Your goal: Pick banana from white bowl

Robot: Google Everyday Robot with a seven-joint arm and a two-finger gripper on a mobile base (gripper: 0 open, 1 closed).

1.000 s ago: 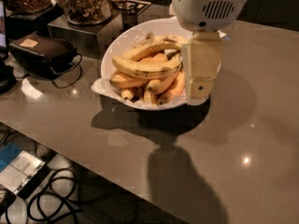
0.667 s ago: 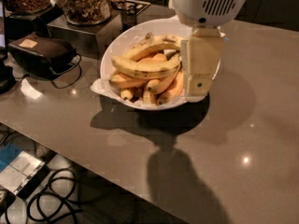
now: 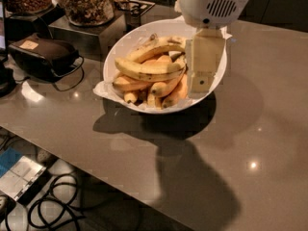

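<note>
The white bowl [image 3: 126,41] stands on the grey counter, lined with crinkled white paper and holding several yellow bananas [image 3: 150,71]. My gripper [image 3: 201,83] hangs from the white wrist housing [image 3: 214,4] over the bowl's right side, held above the bananas near the right rim. Its cream finger [image 3: 204,64] covers the right part of the pile.
A black pouch with a cord [image 3: 42,57] lies at the left. Glass jars of snacks [image 3: 85,3] stand on a metal box at the back left. The counter's front edge runs diagonally at lower left, with cables [image 3: 53,208] on the floor below.
My gripper has shifted slightly left over the bowl's right side. The bananas and bowl have not moved.
</note>
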